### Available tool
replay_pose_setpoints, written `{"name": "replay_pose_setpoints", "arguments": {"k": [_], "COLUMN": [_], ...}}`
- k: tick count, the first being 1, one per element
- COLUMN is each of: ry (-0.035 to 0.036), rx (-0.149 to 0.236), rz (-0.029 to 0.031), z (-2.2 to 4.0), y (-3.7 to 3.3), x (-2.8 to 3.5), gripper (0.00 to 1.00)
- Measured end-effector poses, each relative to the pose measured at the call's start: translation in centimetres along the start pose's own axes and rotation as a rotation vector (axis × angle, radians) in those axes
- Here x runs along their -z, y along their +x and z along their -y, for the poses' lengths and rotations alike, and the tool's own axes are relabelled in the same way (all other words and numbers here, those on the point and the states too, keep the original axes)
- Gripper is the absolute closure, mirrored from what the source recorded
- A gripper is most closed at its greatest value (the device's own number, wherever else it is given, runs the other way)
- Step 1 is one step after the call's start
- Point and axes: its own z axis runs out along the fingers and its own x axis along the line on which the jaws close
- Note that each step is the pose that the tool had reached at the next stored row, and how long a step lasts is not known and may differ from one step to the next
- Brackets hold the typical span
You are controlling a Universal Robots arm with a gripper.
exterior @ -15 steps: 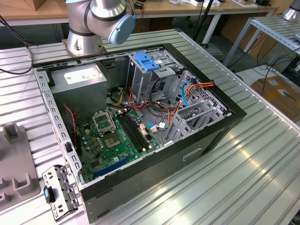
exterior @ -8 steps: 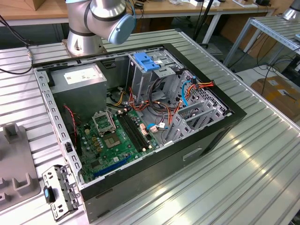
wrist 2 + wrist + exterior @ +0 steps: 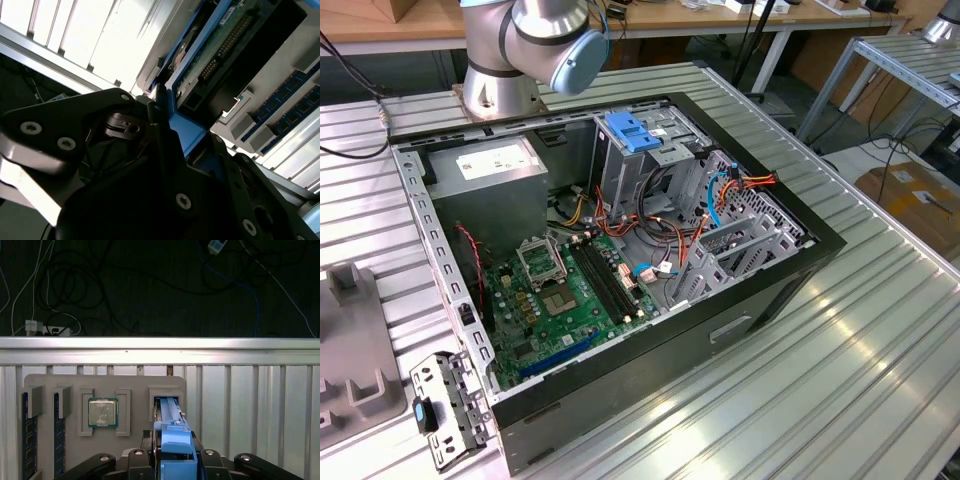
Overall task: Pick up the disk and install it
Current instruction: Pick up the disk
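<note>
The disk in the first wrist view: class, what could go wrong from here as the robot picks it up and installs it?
1. The disk stands on edge in a narrow slot of the grey tray, with the gripper at its blue plastic rail. A skewed lift might jam it or strain the rail.
2. The processor chip lies close beside that slot and could get knocked.
3. In the exterior view, loose cables crowd the computer case and may snag the disk.
</note>
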Motion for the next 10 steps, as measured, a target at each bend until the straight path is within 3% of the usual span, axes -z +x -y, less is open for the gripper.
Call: {"name": "replay_pose_setpoints", "arguments": {"k": [10], "ry": [0.0003], "rx": [-0.006], "rz": [0.0000], "z": [0.00], "y": [0.00], "x": [-0.01], "gripper": [0.63]}}
